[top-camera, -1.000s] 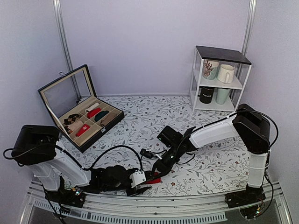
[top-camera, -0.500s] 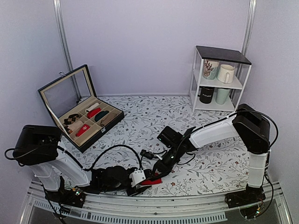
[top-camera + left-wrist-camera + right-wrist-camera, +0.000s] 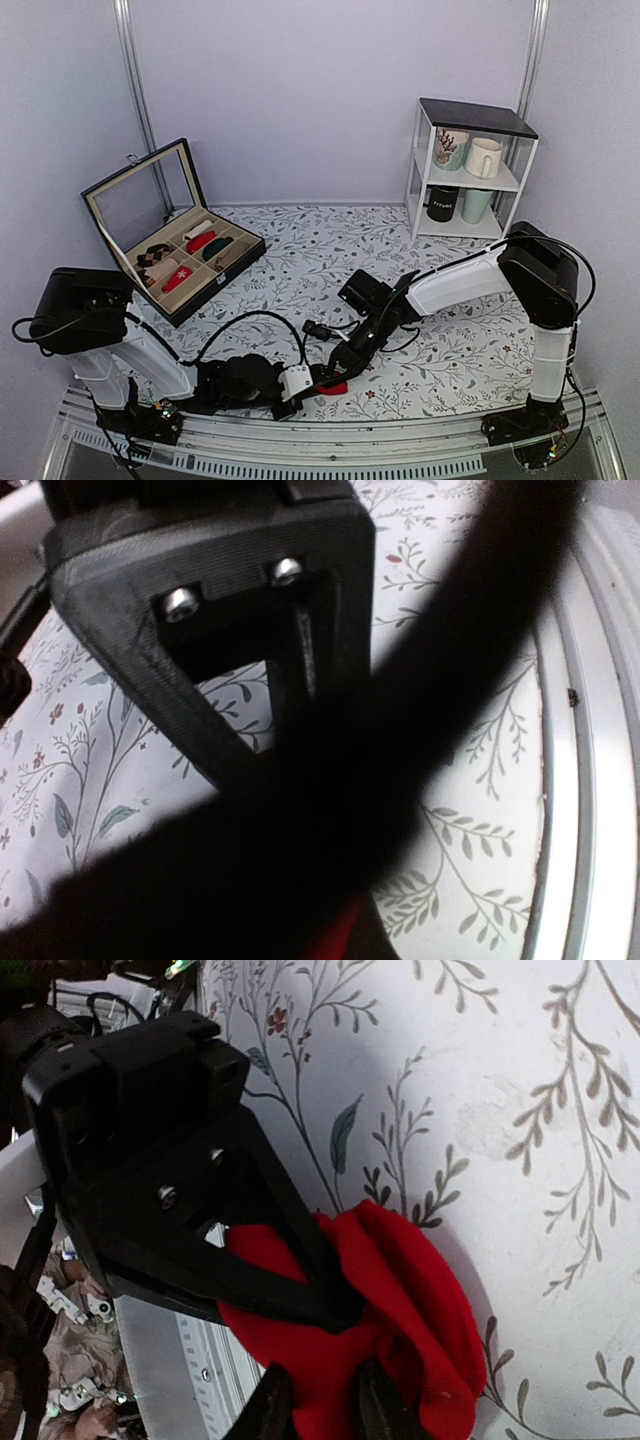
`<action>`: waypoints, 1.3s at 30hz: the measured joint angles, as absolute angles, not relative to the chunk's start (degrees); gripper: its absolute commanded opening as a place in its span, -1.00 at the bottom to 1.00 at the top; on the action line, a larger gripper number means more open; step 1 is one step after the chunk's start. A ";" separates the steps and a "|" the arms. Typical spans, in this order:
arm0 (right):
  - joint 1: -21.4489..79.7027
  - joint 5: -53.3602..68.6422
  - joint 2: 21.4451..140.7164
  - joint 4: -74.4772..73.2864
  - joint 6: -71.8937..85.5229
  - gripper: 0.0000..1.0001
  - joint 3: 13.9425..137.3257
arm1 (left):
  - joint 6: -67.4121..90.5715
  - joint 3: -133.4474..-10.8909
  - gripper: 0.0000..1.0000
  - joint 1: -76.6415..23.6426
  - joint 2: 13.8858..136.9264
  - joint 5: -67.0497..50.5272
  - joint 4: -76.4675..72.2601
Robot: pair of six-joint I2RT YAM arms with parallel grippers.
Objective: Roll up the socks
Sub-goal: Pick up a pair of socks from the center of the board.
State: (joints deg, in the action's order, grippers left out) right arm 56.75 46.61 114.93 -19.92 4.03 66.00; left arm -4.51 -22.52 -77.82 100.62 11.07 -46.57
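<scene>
Your L gripper [image 3: 316, 384] is shut tight, low by the near edge of the table [image 3: 300, 250], w/ the socks [image 3: 337, 386] right up against its fingertips. In the L wrist view you get only a sliver of red below its finger [image 3: 250, 610]. The rest is blocked by a dark blurred shape [image 3: 400, 730], so you can't tell if any fabric is pinched. Your R gripper [image 3: 347, 364] sits on the same red bundle from the far side, tips touching it. In the R wrist view one black L finger [image 3: 250, 1260] lies across the socks, fabric bunched on both sides of its tip. Both R fingertips show at the bottom of that view, but you can't tell whether R is gripping or just pressing. The socks are a loose crumpled lump, not a tidy roll, btw the two grippers.
</scene>
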 measured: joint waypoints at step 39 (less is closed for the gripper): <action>54.41 19.77 80.40 4.47 16.08 0.24 37.23 | -2.98 -25.41 -1.00 -31.35 52.97 9.85 -18.04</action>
State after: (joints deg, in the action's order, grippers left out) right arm 54.41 19.77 80.40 4.47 16.08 37.23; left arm -2.98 -25.41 -31.35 52.97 9.85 -18.04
